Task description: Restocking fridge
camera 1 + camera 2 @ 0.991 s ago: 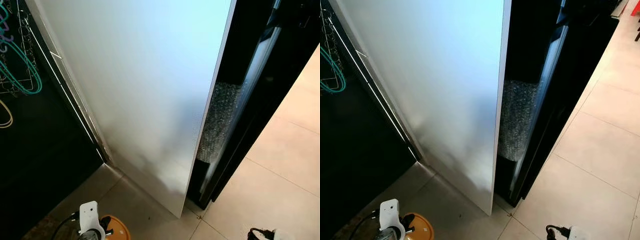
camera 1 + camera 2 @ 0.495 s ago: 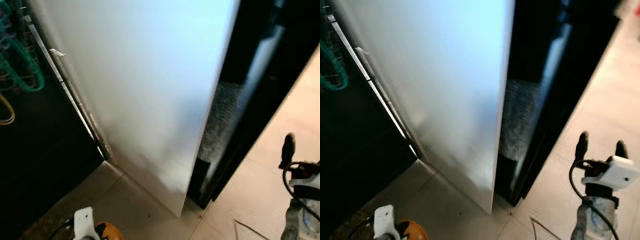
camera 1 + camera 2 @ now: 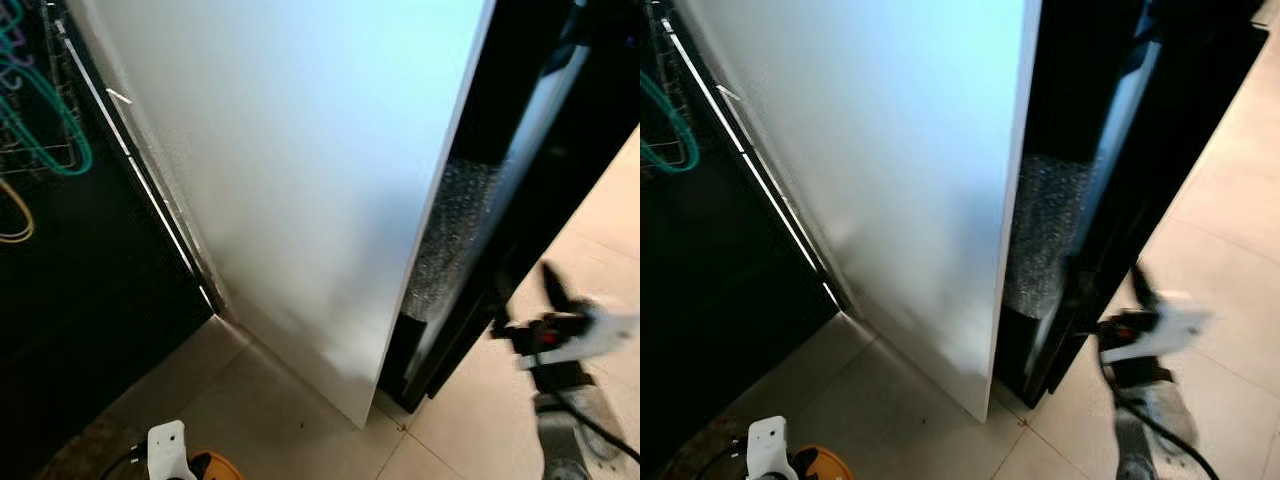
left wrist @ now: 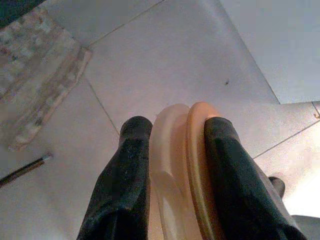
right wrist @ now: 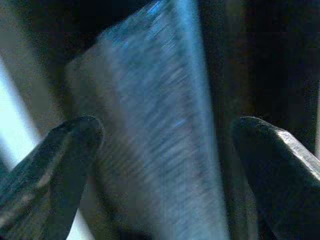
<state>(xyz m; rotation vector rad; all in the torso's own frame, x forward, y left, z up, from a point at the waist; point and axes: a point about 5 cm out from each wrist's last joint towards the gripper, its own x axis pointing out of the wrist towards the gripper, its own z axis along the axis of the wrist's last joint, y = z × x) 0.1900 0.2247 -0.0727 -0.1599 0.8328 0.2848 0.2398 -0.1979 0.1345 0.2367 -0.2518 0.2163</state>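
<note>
The fridge shows a tall white panel (image 3: 300,180) and a glossy black door (image 3: 545,140) to its right, with a narrow dark gap between them where a bubbled surface (image 3: 450,230) shows. My right gripper (image 3: 540,315) is raised and blurred, close to the black door's lower edge. In the right wrist view it (image 5: 165,150) is open, its fingertips (image 5: 65,150) wide apart on either side of a blue-grey door edge (image 5: 155,140). Low at my left, the left gripper (image 4: 175,145) is shut on a round orange and translucent container (image 4: 182,165).
Left of the fridge stands a black unit (image 3: 80,290) with a wire rack and green hangers (image 3: 45,140). Beige floor tiles (image 3: 610,220) stretch to the right. In the left wrist view, a patterned cloth mat (image 4: 40,75) lies on the floor.
My right arm has come up from the bottom edge and swung in toward the black door's edge. The left gripper still holds the container. The camera shifted a little.
</note>
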